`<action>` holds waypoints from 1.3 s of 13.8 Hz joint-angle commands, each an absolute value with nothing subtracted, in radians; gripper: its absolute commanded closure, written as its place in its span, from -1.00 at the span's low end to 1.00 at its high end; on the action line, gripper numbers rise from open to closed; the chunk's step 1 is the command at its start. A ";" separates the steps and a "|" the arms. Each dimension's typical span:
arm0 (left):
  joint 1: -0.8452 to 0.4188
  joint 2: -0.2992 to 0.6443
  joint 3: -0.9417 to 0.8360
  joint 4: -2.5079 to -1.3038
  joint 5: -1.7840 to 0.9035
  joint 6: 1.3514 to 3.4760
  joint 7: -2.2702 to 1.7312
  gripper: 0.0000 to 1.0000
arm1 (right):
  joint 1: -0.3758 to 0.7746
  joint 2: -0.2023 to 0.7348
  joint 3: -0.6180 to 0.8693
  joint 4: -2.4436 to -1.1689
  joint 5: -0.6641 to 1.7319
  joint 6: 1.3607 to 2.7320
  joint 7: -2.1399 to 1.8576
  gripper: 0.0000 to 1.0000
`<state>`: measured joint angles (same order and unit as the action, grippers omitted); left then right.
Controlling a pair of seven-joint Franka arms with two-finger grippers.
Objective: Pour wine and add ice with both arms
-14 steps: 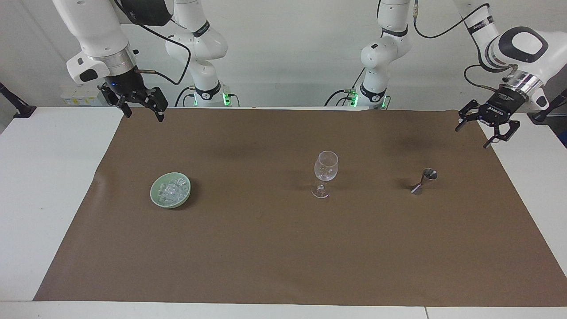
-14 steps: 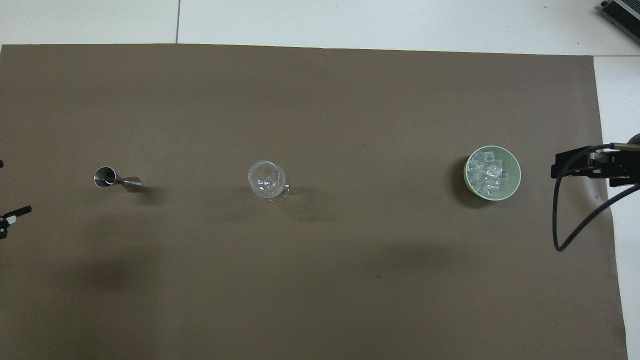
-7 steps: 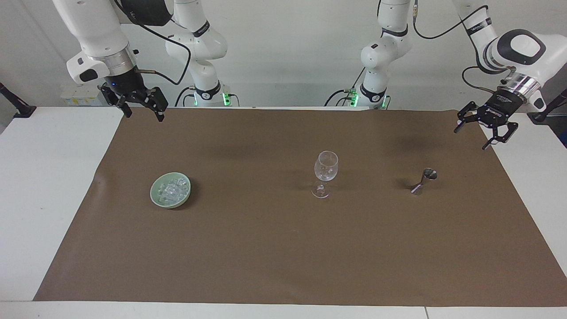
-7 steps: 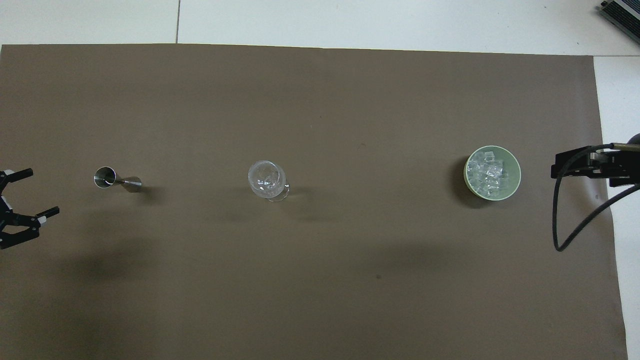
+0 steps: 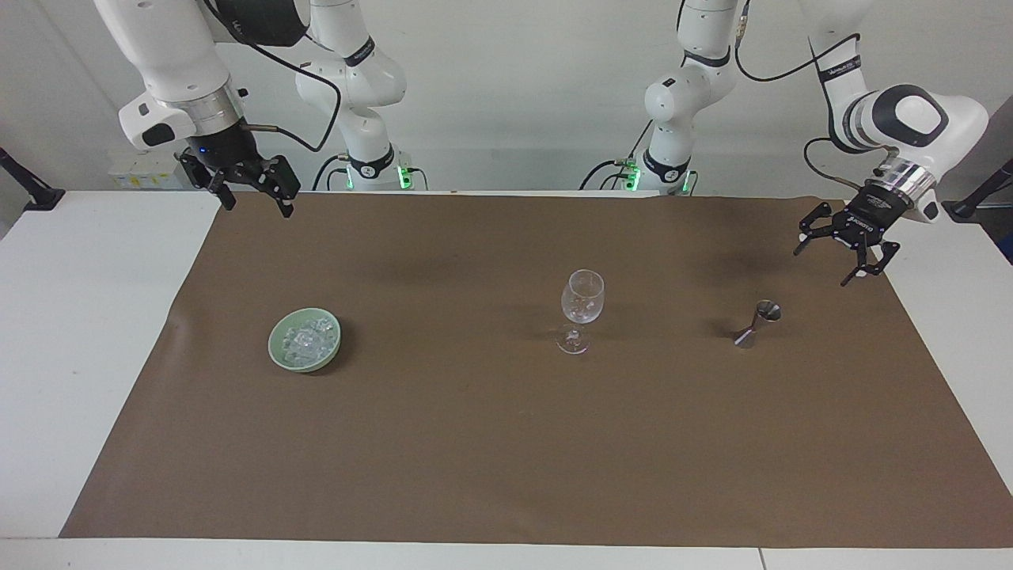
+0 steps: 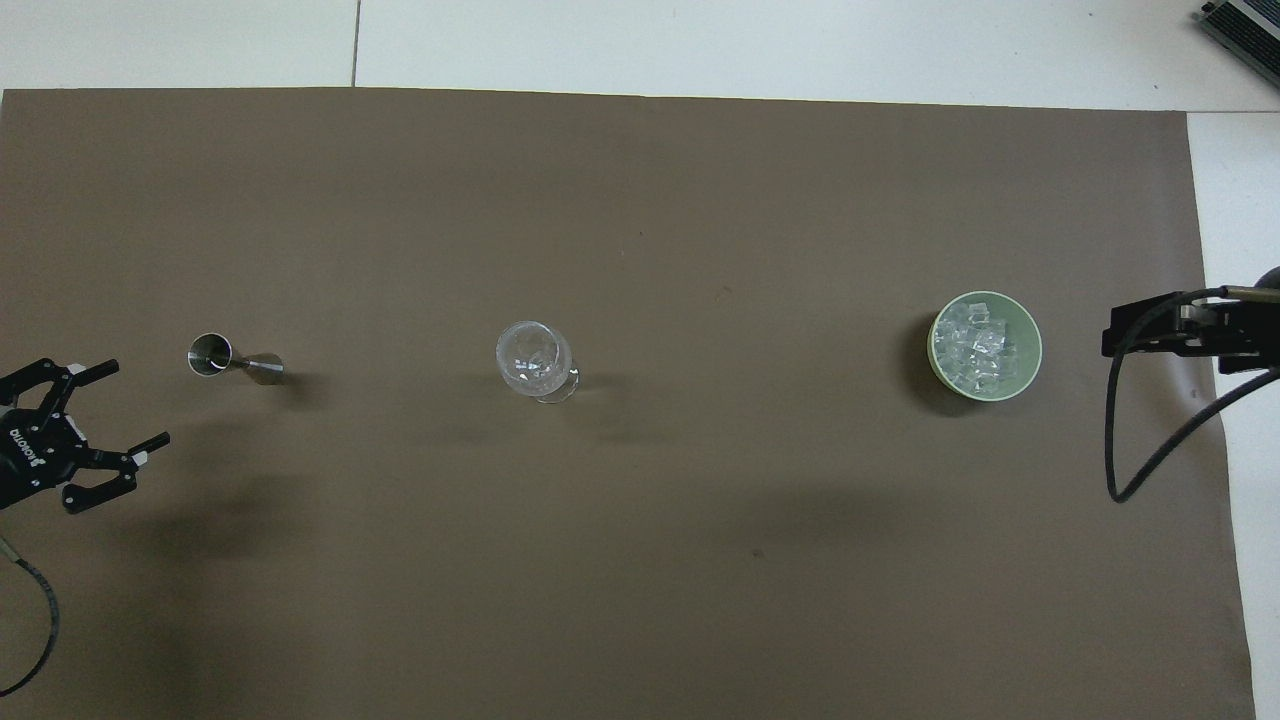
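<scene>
Ice (image 5: 305, 340) in unlabelled green bowl (image 5: 278, 354)

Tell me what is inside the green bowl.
The green bowl holds a heap of small clear ice cubes, piled close to the rim. The bowl's floor under the heap is covered, so whether anything else lies beneath cannot be seen.

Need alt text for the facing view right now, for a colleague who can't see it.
A wine glass stands mid-mat between a green bowl of ice and a metal jigger. The left gripper hangs open over the mat near the jigger; the right gripper waits open over the mat's corner.
</scene>
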<state>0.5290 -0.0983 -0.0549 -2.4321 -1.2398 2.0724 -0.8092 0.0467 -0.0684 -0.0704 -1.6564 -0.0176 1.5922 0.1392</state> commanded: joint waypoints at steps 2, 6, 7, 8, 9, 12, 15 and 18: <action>0.532 0.007 -0.054 -2.444 -1.368 2.092 -0.665 -1.00 | 0.040 -0.087 -0.066 -1.677 -0.009 1.588 0.109 -1.00; 0.522 0.081 -0.054 -2.439 -1.466 2.092 -0.595 -1.00 | 0.040 -0.087 -0.066 -1.677 -0.009 1.588 0.109 -1.00; 0.522 0.090 -0.054 -2.441 -1.482 2.089 -0.582 -1.00 | 0.040 -0.087 -0.066 -1.677 -0.009 1.588 0.109 -1.00; 0.520 0.094 -0.054 -2.444 -1.488 2.088 -0.580 -1.00 | 0.040 -0.087 -0.066 -1.677 -0.009 1.588 0.109 -1.00; 0.519 0.097 -0.055 -2.444 -1.499 2.088 -0.580 -1.00 | 0.040 -0.087 -0.066 -1.677 -0.009 1.588 0.109 -1.00; 0.497 0.120 -0.055 -2.448 -1.549 2.088 -0.580 -1.00 | 0.040 -0.087 -0.066 -1.677 -0.009 1.588 0.109 -1.00; 0.486 0.141 -0.055 -2.453 -1.594 2.086 -0.562 -1.00 | 0.040 -0.087 -0.066 -1.677 -0.009 1.588 0.109 -1.00; 0.479 0.163 -0.057 -2.453 -1.637 2.082 -0.543 -1.00 | 0.040 -0.087 -0.066 -1.677 -0.009 1.588 0.109 -1.00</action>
<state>0.4968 0.1491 -0.0652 -2.4455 -1.5923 2.0815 -0.5722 0.0467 -0.0684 -0.0704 -1.6564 -0.0176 1.5922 0.1392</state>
